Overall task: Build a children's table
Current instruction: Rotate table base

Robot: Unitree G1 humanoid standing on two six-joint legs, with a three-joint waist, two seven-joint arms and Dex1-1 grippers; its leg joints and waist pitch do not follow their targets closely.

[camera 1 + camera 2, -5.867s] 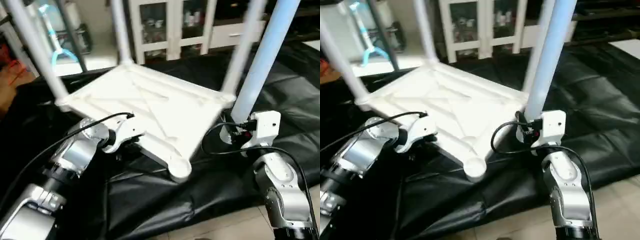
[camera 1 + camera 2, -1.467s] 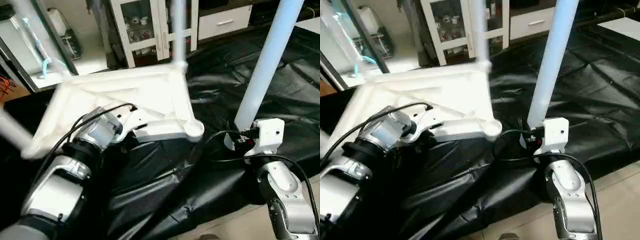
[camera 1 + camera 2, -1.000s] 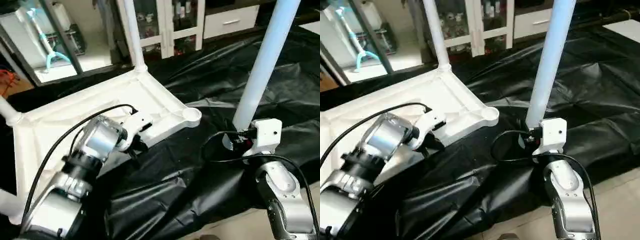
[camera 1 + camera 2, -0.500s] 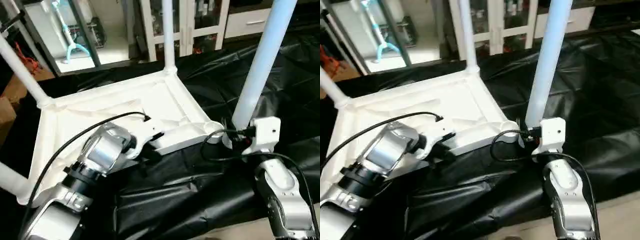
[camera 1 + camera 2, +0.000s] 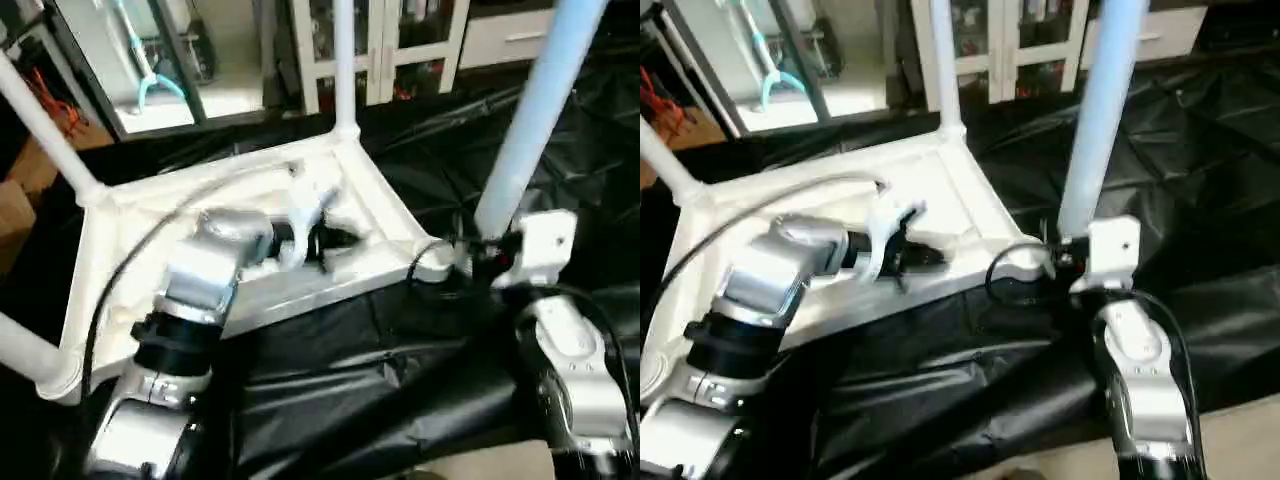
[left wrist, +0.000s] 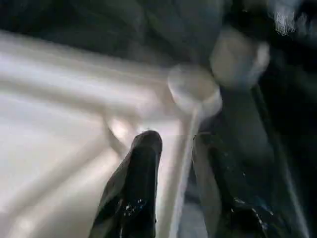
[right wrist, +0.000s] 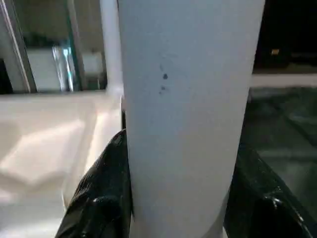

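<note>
Clearly the right claw (image 7: 178,198) is clenched around the lower end of a white leg (image 5: 1092,130), its two black fingers (image 7: 99,193) pressed against either side of the tube, which stands upright beside the near right corner socket (image 5: 432,262) of the tabletop (image 5: 130,240). That right forearm rises nearly straight up from the lower right of the head views, the wrist's white camera block just beside the leg. The left claw (image 6: 173,163) has its fingers parted, with nothing between them, lifted clear above the tabletop near that same corner socket. The left arm stretches forward from the lower left, silver forearm laid across the tabletop, wrist bent toward the right. The tabletop lies upside down, ribbed underside up, on a surface covered in crumpled black sheeting (image 5: 1200,180). Three legs already stand in its sockets: one at the far right corner (image 5: 344,60), one at the far left (image 5: 40,120), one at the near left (image 5: 25,355). With the leg in the right claw, that makes four legs and one tabletop. Beyond the sheeting stands a white cabinet (image 5: 380,50) with glass doors.
</note>
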